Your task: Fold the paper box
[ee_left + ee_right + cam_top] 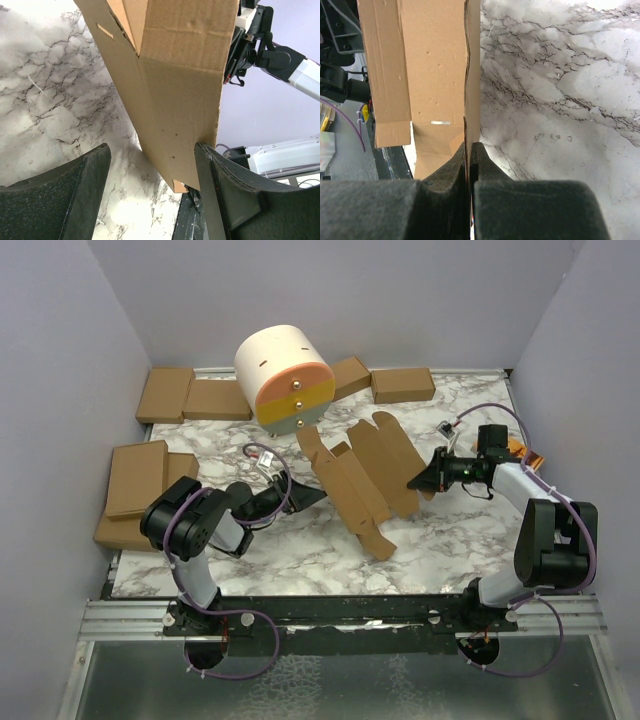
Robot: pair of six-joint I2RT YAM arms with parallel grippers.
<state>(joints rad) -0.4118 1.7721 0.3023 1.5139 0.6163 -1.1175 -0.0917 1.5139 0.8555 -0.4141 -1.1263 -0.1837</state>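
The paper box point(360, 480) is a wide brown die-cut sheet with flaps and slots, raised at a slant over the middle of the marble table point(300, 560). My right gripper point(418, 483) is shut on the sheet's right edge; in the right wrist view the pads point(455, 165) pinch a thin cardboard panel point(435, 75) between them. My left gripper point(305, 498) stands open at the sheet's left side. In the left wrist view the lower corner of the cardboard point(175, 115) hangs between the fingers, close against the right finger point(215, 180) and well apart from the other one.
A rounded white, orange and yellow drawer unit point(285, 375) stands at the back. Ready-made brown boxes lie at the back left point(190, 395), the left edge point(135, 485) and the back right point(400, 385). An orange booklet point(528, 453) shows behind the right arm.
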